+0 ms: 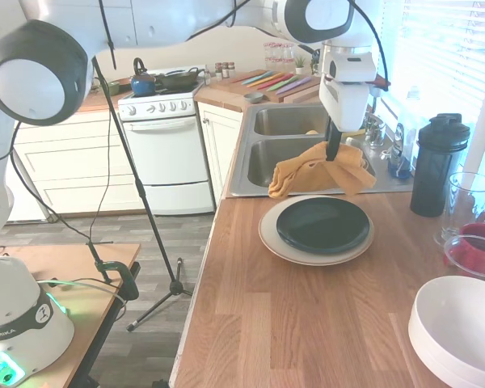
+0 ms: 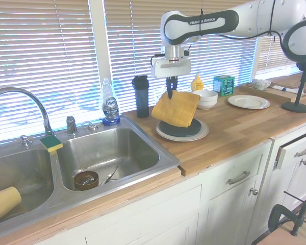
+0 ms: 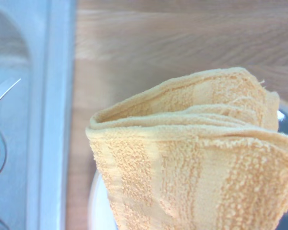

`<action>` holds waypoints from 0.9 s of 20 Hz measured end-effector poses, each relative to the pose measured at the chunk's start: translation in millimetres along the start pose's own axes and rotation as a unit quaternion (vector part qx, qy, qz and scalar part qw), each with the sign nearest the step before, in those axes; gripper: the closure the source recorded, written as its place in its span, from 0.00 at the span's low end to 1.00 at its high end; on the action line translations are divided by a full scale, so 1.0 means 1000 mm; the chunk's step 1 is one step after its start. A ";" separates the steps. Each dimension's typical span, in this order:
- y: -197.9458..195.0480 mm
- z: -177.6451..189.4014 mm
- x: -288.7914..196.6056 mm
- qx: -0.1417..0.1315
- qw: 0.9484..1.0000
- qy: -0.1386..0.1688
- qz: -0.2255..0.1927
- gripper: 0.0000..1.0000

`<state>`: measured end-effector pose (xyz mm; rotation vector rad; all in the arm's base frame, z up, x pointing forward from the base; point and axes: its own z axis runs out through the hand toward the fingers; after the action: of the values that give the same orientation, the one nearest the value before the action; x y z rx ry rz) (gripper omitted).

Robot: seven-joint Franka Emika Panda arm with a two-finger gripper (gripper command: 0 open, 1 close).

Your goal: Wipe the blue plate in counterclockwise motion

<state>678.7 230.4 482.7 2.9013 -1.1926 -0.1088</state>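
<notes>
Yellow terry towel [image 1: 319, 174] hangs from the jaws, which are clenched on its upper fold; the cloth drapes down and spreads in folds below them. The blue plate [image 1: 323, 225] sits just below the jaws and slightly toward the open tabletop, stacked on a larger cream plate [image 1: 268, 234]. From the second exterior view the towel's lower edge overlaps the blue plate's rim, though contact cannot be confirmed. The wooden tabletop [image 1: 307, 323] carries both plates. The steel sink [image 2: 109, 153] lies beside the jaws, past the plates' edge. A dark shaker bottle [image 1: 438, 166] stands well apart from them on the window side.
</notes>
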 end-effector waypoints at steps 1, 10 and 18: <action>-0.001 0.002 0.006 -0.001 1.000 -0.002 0.005 1.00; 0.012 0.041 0.061 -0.011 0.999 -0.018 0.041 1.00; 0.010 0.089 0.064 -0.020 0.998 -0.021 0.061 1.00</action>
<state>711.3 180.6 389.7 2.7972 -1.3556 -0.1906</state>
